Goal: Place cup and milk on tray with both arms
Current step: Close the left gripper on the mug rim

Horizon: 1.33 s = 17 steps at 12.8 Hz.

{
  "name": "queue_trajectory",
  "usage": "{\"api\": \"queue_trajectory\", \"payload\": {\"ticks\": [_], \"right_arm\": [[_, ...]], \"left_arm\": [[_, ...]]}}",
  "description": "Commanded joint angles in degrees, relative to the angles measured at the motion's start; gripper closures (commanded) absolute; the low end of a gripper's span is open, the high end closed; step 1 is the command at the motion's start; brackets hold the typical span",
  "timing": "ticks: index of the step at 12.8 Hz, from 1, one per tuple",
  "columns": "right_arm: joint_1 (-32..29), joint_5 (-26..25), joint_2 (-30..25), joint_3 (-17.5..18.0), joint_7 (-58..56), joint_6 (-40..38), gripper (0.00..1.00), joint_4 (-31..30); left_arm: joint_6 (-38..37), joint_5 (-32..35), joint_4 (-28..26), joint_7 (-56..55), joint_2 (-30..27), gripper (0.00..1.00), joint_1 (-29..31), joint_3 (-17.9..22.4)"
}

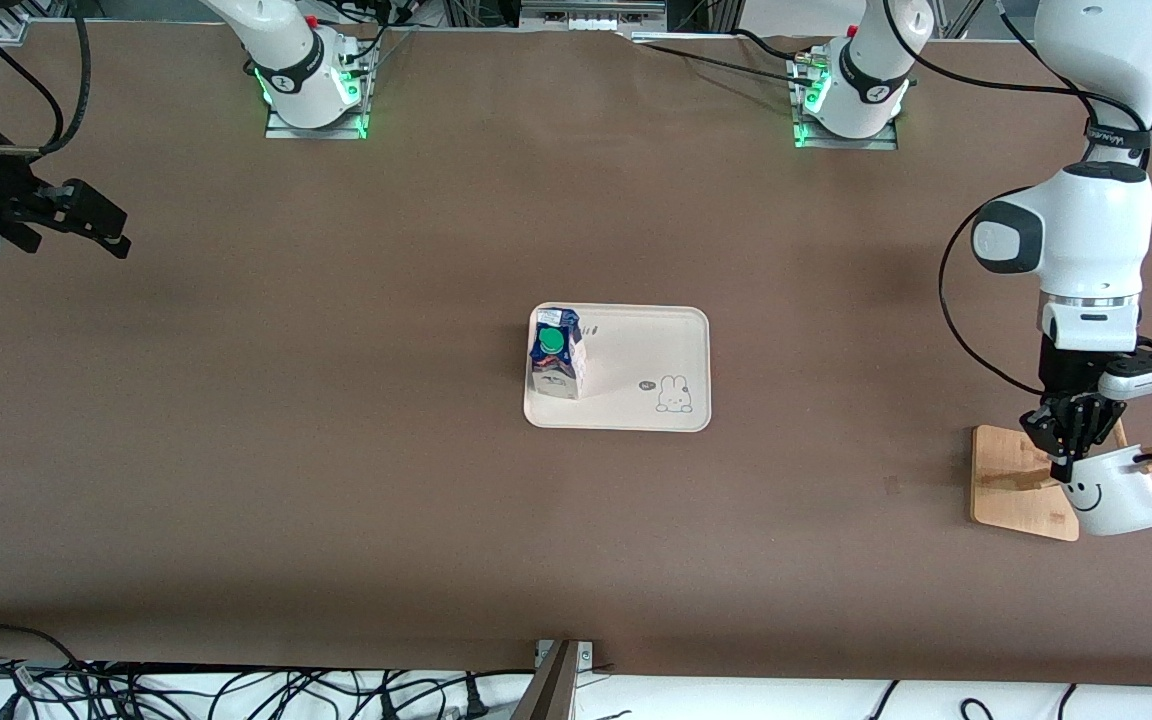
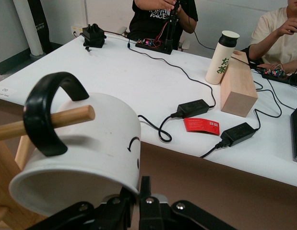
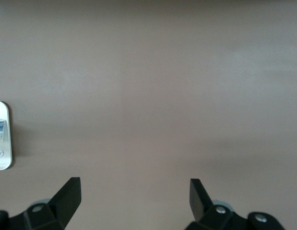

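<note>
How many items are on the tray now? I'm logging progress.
1: the milk stands on the tray, at the right arm's end of it. The cup is off it, at the wooden rack, in the left tool.

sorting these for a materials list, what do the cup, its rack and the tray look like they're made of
The cup: likely glazed ceramic, smooth white with soft sheen, black handle; left gripper is shut on its rim. The rack: pale unfinished wood, grain and round peg visible. The tray: matte cream, rounded corners, probably plastic or melamine. The right gripper waits open at the right arm's end of the table.
</note>
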Motion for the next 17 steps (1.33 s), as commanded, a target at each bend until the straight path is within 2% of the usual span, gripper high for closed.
{"api": "queue_trajectory", "payload": {"ticks": [1, 12, 17], "right_arm": [[-0.42, 0.71, 0.37, 0.34, 0.28, -0.28, 0.0, 1.06], [-0.42, 0.71, 0.37, 0.34, 0.28, -0.28, 0.0, 1.06], [-0.33, 0.71, 0.37, 0.43, 0.28, -0.28, 0.0, 1.06]], "left_arm": [[0.24, -0.12, -2.89, -0.35, -3.6, 1.0, -1.04, -0.18], [-0.03, -0.38, -3.68, -0.26, -5.54, 1.0, -2.62, -1.23], [-0.12, -0.47, -6.22, -0.18, -6.95, 1.0, -2.71, -3.86]]}}
